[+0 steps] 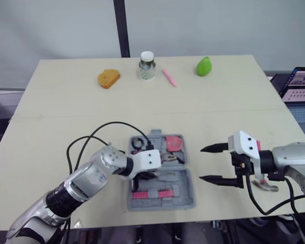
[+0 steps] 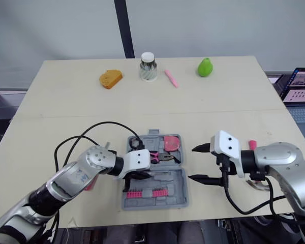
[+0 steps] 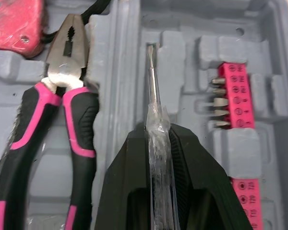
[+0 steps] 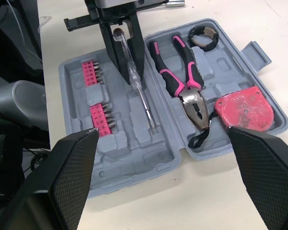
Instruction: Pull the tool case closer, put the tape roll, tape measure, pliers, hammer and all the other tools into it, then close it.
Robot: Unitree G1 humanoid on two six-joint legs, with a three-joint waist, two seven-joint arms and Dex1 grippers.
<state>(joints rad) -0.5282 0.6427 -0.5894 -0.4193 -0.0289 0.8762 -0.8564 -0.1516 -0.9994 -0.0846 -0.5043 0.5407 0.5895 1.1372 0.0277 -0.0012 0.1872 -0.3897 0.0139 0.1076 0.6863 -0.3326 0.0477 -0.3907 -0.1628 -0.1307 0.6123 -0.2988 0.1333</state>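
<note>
The grey tool case point(image 1: 187, 197) lies open at the table's front centre. In its far half lie the pink-handled pliers point(image 4: 180, 81), the red tape measure point(image 4: 242, 108) and the black tape roll point(image 4: 204, 37). My left gripper point(image 1: 145, 177) hovers over the case's near half, shut on a clear-handled screwdriver point(image 3: 156, 96) whose shaft points into a moulded slot. Pink bit holders point(image 3: 233, 100) sit in that same half. To the right of the case, my right gripper point(image 1: 209, 163) is open and holds nothing. A pink and metal tool point(image 1: 265, 186) lies on the table under my right arm, partly hidden.
Along the table's far edge stand an orange bread-like piece point(image 1: 108, 78), a glass jar point(image 1: 147, 65), a pink marker point(image 1: 169, 77) and a green pear point(image 1: 204, 66). A laptop point(image 1: 300, 86) sits beyond the right edge. Bare tabletop lies between the case and these.
</note>
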